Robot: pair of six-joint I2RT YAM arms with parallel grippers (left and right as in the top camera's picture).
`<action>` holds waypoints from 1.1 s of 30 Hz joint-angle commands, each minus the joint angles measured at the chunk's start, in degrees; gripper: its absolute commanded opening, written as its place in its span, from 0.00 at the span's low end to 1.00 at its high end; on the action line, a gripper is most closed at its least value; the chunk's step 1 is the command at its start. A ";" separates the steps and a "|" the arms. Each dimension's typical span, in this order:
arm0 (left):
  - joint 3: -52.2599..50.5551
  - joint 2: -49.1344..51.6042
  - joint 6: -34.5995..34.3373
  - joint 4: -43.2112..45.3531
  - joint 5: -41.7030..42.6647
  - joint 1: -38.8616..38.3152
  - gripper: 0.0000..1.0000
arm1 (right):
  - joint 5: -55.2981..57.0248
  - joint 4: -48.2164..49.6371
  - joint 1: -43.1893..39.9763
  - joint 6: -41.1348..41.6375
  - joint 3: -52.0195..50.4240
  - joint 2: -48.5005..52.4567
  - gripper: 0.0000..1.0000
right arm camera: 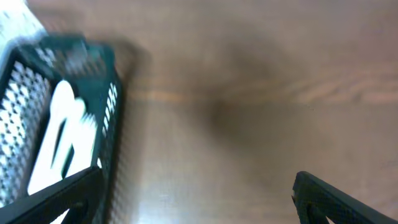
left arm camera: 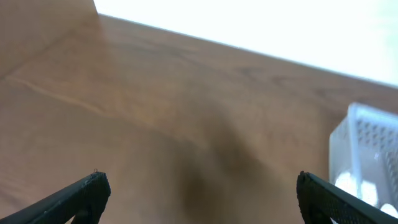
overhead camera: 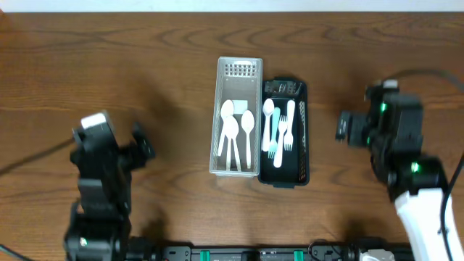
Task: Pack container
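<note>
A white perforated basket (overhead camera: 238, 72) stands at the table's middle and holds several white spoons (overhead camera: 236, 130). A black perforated basket (overhead camera: 303, 101) stands touching its right side and holds white forks and spoons (overhead camera: 280, 130). My left gripper (overhead camera: 141, 143) is open and empty, well to the left of the baskets; the white basket's corner (left arm camera: 367, 149) shows at the right edge of the left wrist view. My right gripper (overhead camera: 341, 127) is open and empty, just right of the black basket (right arm camera: 68, 112), which shows blurred at the left of the right wrist view.
Brown wooden table (overhead camera: 145, 65) all around. The arms' bases and a black rail (overhead camera: 261, 254) line the front edge. A cable (overhead camera: 428, 72) runs off at the right.
</note>
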 commanded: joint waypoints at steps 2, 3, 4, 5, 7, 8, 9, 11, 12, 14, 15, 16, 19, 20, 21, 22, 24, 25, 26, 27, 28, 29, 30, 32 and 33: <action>-7.28 -9.18 0.13 0.66 -0.48 -0.42 0.98 | 2.21 0.13 0.85 1.77 -7.91 -8.02 0.99; -8.24 -10.73 0.15 0.63 -0.48 -0.42 0.98 | 2.71 0.31 0.85 1.75 -9.73 -9.62 0.99; -9.11 -12.20 0.15 0.61 -0.48 -0.42 0.98 | 3.15 0.37 0.85 1.75 -10.95 -10.80 0.99; -9.79 -13.33 0.15 0.59 -0.48 -0.42 0.98 | 3.37 0.59 0.85 1.75 -12.28 -12.02 0.99; -10.21 -14.49 0.17 -0.28 -0.48 -0.42 0.98 | 2.89 0.50 0.85 1.77 -13.75 -13.05 0.99; -10.21 -14.51 0.17 -0.72 -0.48 -0.42 0.98 | 2.51 0.39 0.85 1.79 -14.23 -13.07 0.99; -10.23 -14.40 0.17 -0.96 -0.48 -0.42 0.98 | 2.38 0.13 0.85 1.75 -14.40 -12.96 0.99; -10.23 -14.10 0.17 -1.20 -0.48 -0.42 0.98 | 2.40 -0.61 0.85 1.75 -14.45 -12.61 0.99; -10.23 -13.92 0.17 -1.20 -0.48 -0.42 0.98 | 2.40 -0.90 0.85 1.77 -14.45 -12.48 0.99; -10.23 -13.70 0.17 -1.20 -0.48 -0.42 0.98 | 2.40 -1.44 0.85 1.75 -14.45 -12.31 0.99; -10.23 -13.55 0.17 -1.20 -0.48 -0.42 0.98 | 2.40 -1.51 0.85 1.75 -14.45 -12.20 0.99; -10.23 -13.46 0.17 -1.20 -0.48 -0.42 0.98 | 2.40 -1.49 0.85 1.75 -14.45 -12.13 0.99; -10.23 -13.22 0.17 -1.20 -0.46 -0.42 0.98 | 2.40 -1.53 0.85 1.75 -14.45 -12.11 0.99; -10.23 -13.20 0.17 -1.20 -0.48 -0.42 0.98 | 2.40 -1.53 0.85 1.75 -14.45 -12.11 0.99; -10.23 -13.20 0.17 -1.27 -0.46 -0.42 0.98 | 2.40 -1.57 0.85 1.75 -14.45 -12.11 0.99; -10.23 -13.20 0.17 -1.31 -0.48 -0.42 0.98 | 2.40 -1.60 0.85 1.77 -14.45 -12.11 0.99; -10.23 -13.20 0.17 -1.33 -0.48 -0.42 0.98 | 2.40 -1.60 0.85 1.75 -14.45 -12.11 0.99; -10.23 -13.20 0.17 -1.33 -0.48 -0.42 0.98 | 2.40 -1.60 0.85 1.75 -14.45 -12.11 0.99; -10.23 -13.20 0.17 -1.33 -0.48 -0.42 0.98 | 2.40 -1.60 0.85 1.75 -14.45 -12.11 0.99; -10.23 -13.20 0.17 -1.33 -0.46 -0.42 0.98 | 2.40 -1.60 0.85 1.75 -14.45 -12.11 0.99; -10.23 -13.20 0.17 -1.33 -0.48 -0.42 0.98 | 2.40 -1.68 1.16 1.75 -14.45 -12.50 0.99; -10.23 -13.20 0.17 -1.33 -0.48 -0.42 0.98 | 2.40 -1.77 1.27 1.75 -14.45 -12.85 0.99; -10.23 -13.20 0.17 -1.33 -0.48 -0.42 0.98 | 2.43 -1.88 1.33 1.75 -14.45 -13.31 0.99; -10.23 -13.20 0.17 -1.33 -0.48 -0.42 0.98 | 2.38 -2.56 1.27 1.77 -14.45 -14.86 0.99; -10.23 -13.20 0.17 -1.33 -0.48 -0.42 0.98 | 2.40 -2.86 1.29 1.75 -14.45 -16.02 0.99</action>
